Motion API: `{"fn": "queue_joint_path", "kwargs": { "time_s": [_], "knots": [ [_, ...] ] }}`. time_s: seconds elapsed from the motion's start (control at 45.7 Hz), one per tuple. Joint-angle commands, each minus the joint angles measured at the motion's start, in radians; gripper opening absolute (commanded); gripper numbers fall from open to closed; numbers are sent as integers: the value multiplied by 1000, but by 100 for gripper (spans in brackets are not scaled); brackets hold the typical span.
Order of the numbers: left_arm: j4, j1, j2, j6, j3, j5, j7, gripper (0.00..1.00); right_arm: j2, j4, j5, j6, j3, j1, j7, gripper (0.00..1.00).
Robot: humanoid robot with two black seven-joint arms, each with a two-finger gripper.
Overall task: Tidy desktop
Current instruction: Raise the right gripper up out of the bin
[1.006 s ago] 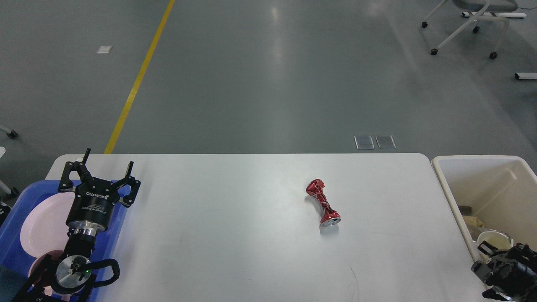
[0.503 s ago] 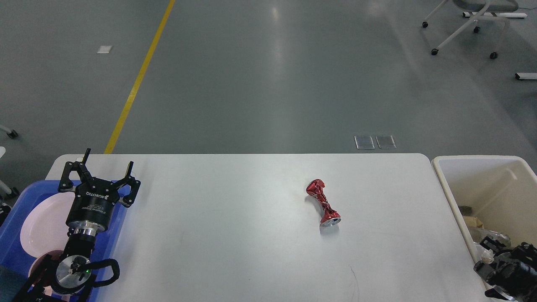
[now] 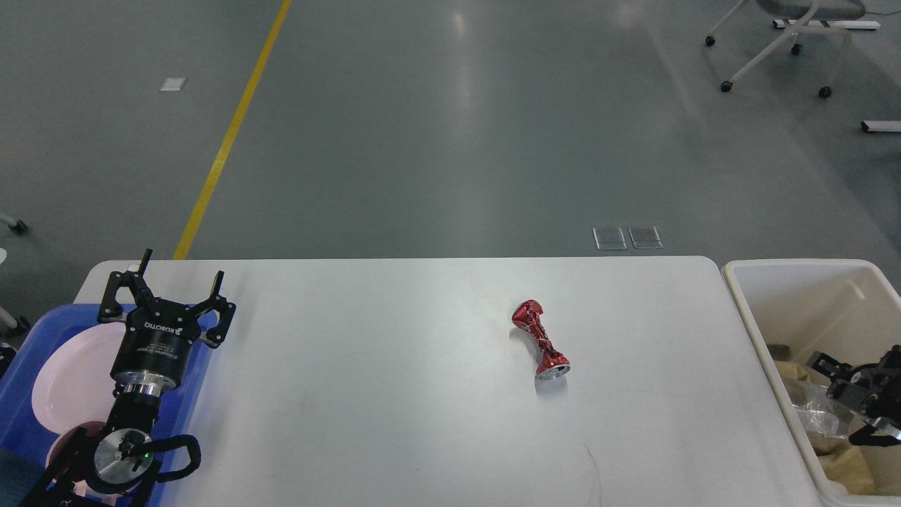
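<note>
While most of its surface lies bare, the large white rectangular desktop (image 3: 394, 422) with rounded corners fills the lower half of the head view, smooth and matte, with a faint dark hairline scratch toward 6 o'clock near its front edge. One crushed red metal drink can (image 3: 540, 339) lies on its side on the desktop, a little to the 3 o'clock side of centre, twisted thin at the waist, its silver end pointing toward 5 o'clock.

At 9 o'clock one blue plastic tray (image 3: 28, 352) overlaps the desktop's left end; it holds one pale pink round plate (image 3: 70, 373) and one darker pink round dish (image 3: 70, 440) nearer the front, partly hidden by the arm. At 3 o'clock one cream plastic bin (image 3: 795, 296) stands just beside the desktop's right end, with brown crumpled paper (image 3: 841, 461) and clear crinkled plastic (image 3: 809, 415) inside.

One black left gripper (image 3: 179, 285) hangs over the tray's far right corner, its two fingers spread wide with nothing between them. One black right gripper (image 3: 838, 377) is over the inside of the bin, dark and cut by the frame edge; I cannot tell how its fingers stand.

Beyond the desktop, the grey floor carries one yellow painted line (image 3: 232, 127) toward 11 o'clock, two small clear floor plates (image 3: 626, 238) side by side to the 3 o'clock side of centre, and one white wheeled chair base (image 3: 774, 49) at 2 o'clock
</note>
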State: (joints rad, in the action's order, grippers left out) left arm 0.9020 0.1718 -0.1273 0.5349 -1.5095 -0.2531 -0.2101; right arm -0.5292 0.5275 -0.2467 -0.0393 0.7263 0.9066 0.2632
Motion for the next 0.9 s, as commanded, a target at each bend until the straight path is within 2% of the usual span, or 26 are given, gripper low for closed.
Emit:
{"fn": "queue_joint_path", "kwargs": {
  "time_s": [0.0,0.109,0.219,0.503,0.634,0.787,0.875],
  "knots": [
    [0,0,0,0,0,0,0,96,-57,144,-80,165,70,199,2,100],
    [0,0,0,0,0,0,0,96,-46,253,-80,359,224,429,1,100],
    [0,0,0,0,0,0,0,96,14,345,-68,547,338,659,1,100],
    [0,0,0,-1,0,0,0,96,109,615,-63,916,369,1158,4,100],
    [0,0,0,0,0,0,1,96,118,764,-5,987,369,1347,4,100],
    [0,0,0,0,0,0,0,96,182,962,156,981,384,1566,4,100],
    [0,0,0,-1,0,0,0,96,199,1016,245,969,392,1653,4,100]
  ]
}}
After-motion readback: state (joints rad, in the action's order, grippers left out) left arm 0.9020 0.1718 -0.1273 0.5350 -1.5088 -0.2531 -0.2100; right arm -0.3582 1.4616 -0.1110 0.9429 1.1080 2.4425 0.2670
